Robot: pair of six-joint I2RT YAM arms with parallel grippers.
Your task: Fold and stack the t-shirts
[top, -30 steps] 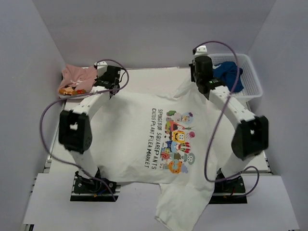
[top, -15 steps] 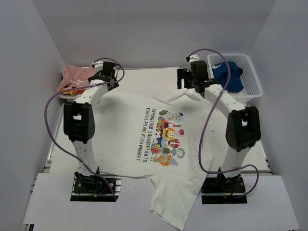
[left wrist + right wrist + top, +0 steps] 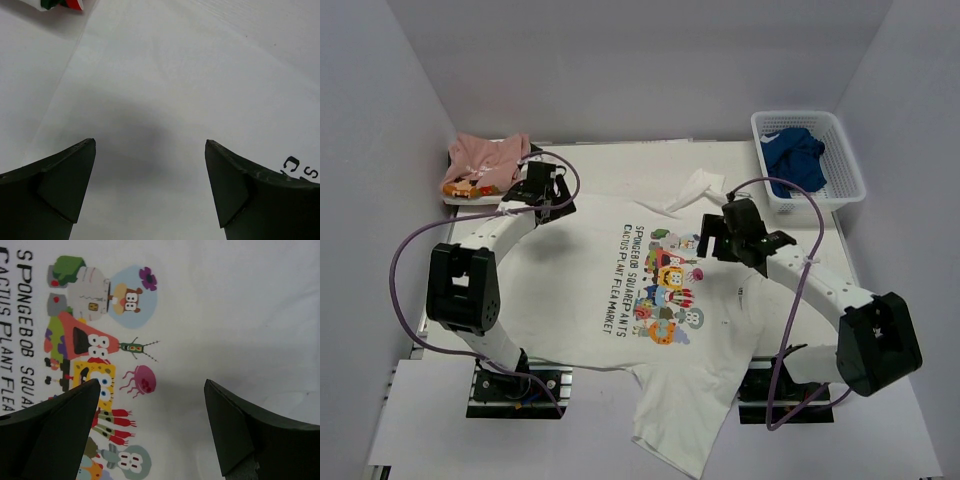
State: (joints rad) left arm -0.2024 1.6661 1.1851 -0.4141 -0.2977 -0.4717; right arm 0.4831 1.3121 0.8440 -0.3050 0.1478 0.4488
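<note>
A white desk [image 3: 620,165] with a faint wood grain sits inside a plain enclosure. A pale grey back wall [image 3: 640,70] rises behind it, with a left wall [image 3: 370,200] and a right wall [image 3: 920,150] slanting in at the sides. A white board [image 3: 420,420] lies along the near edge. The light is even and the shadows are soft.

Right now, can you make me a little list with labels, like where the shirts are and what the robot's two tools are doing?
White t-shirt: spread out on the table, cartoon print facing up, not folded
Pink t-shirt: bunched at the far left corner
Left tool: open, holding nothing, over plain white cloth
Right tool: open, holding nothing, over the cartoon print
Basket: far right, blue cloth inside
</note>
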